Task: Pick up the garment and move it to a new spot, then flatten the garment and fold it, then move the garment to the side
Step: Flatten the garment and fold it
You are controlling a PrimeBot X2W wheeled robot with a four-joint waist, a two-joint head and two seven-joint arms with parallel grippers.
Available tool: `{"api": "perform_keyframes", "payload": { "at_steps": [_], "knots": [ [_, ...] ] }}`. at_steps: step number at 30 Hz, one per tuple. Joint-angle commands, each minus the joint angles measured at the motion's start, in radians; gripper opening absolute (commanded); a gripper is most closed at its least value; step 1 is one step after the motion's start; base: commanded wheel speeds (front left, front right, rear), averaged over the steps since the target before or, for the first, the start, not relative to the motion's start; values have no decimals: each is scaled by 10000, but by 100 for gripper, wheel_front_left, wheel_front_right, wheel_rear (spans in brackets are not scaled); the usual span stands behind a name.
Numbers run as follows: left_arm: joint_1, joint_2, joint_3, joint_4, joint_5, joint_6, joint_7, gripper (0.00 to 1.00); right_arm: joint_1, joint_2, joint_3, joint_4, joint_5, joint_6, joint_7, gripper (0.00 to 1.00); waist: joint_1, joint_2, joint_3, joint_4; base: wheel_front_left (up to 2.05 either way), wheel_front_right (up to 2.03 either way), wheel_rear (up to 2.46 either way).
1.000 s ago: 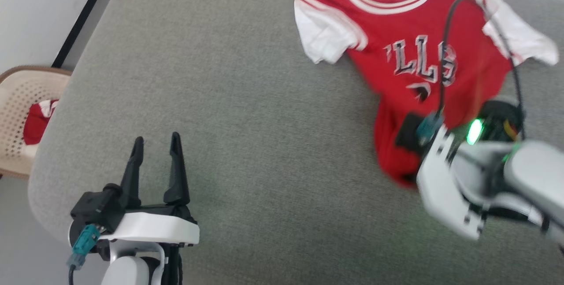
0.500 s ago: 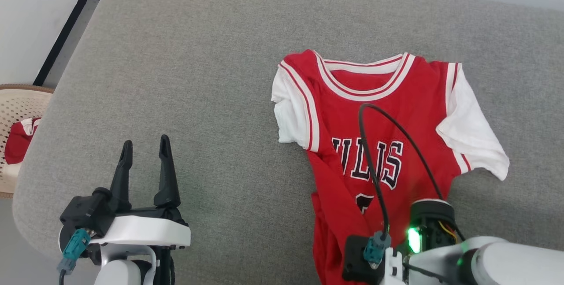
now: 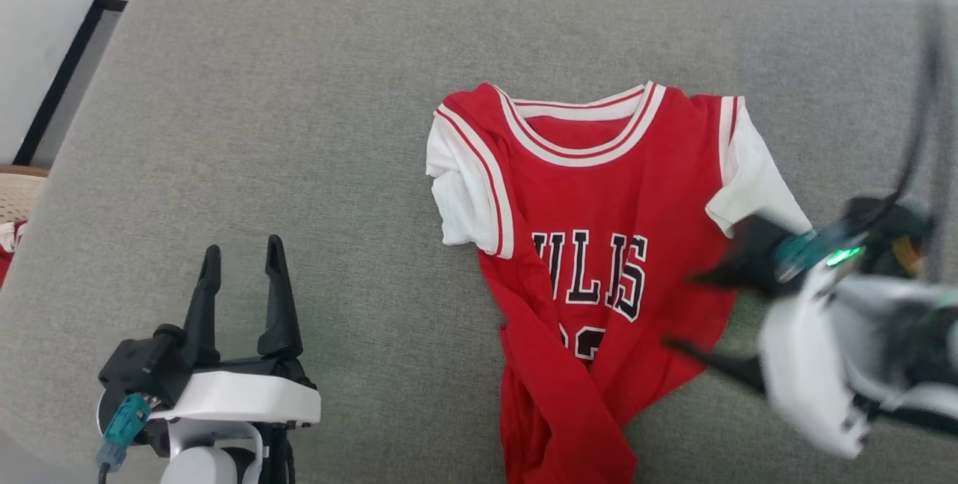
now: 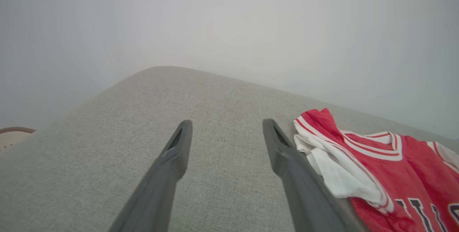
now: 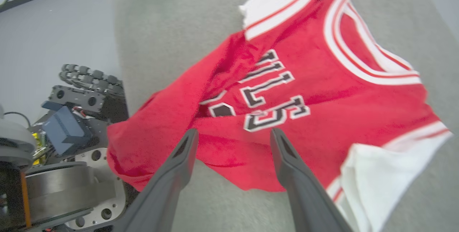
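My left pincer (image 3: 243, 244): two long dark tapered fingers (image 3: 278, 297) on a black block, white rounded wrist shell (image 3: 239, 398) below. A teal plug (image 3: 123, 424) with a thin dark cable sits at its side. My right pincer (image 3: 682, 310), blurred: same dark fingers, white shell, teal plug, green light (image 3: 846, 256), black cable loop (image 3: 928, 95). Right wrist view, my base (image 5: 53, 185): grey round housing, pale plate with screw holes, black roller wheel (image 5: 89, 76), blue-grey box (image 5: 66, 131), orange stripe.

The left claw (image 3: 243, 246) points up, spread wide; the right claw (image 3: 685, 310), blurred, is spread too.
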Motion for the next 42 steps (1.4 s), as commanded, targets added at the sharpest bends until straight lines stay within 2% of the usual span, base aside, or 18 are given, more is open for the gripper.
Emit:
{"api": "perform_keyframes", "payload": {
  "at_steps": [1,5,8,11,20,31,32,33,34,36,37,42],
  "knots": [
    [25,8,-68,26,-86,-33,-52,100,272,-203,-671,166,9,1,162,100,0,-1,99,-80,0,0,0],
    [-212,6,-302,102,-234,2,-50,100,387,-575,-1936,809,-677,1,324,100,0,-1,295,-70,0,0,0],
    [-330,11,-494,163,-347,32,-50,100,569,-632,-2318,1473,-1361,1,219,100,0,-1,396,17,0,0,0],
    [-413,9,-628,248,-363,59,-52,100,769,-511,-2543,2104,-1524,1,95,100,0,-1,493,116,0,0,0],
    [-554,7,-726,358,-510,9,-50,100,654,-184,-2149,2849,-1723,1,-208,100,0,-1,828,338,0,0,0],
    [-879,9,-891,380,-715,50,-50,100,125,-140,-1471,3441,-1948,1,-597,100,0,-1,1328,485,0,0,0],
    [-895,9,-895,380,-730,51,-50,100,83,-166,-1406,3487,-1947,1,-623,92,0,-1,1350,486,0,0,0],
    [-907,7,-890,382,-742,51,-50,100,20,-182,-1355,3530,-1923,1,-647,56,0,-1,1368,480,0,0,0],
    [-918,9,-885,394,-738,48,-50,100,-26,-183,-1317,3583,-1880,1,-671,33,0,-1,1379,473,0,0,0],
    [-920,9,-877,414,-742,37,-50,100,-69,-154,-1287,3684,-1855,-1,-761,4,0,-1,1392,451,0,0,0],
    [-910,9,-869,430,-737,31,-50,100,-80,-140,-1265,3732,-1861,-1,-798,0,0,-1,1385,434,0,0,0],
    [-877,7,-767,470,-634,7,-52,100,-147,17,-1729,4044,-1699,-1,-1278,0,0,-1,1302,243,0,0,0]
  ]
}}
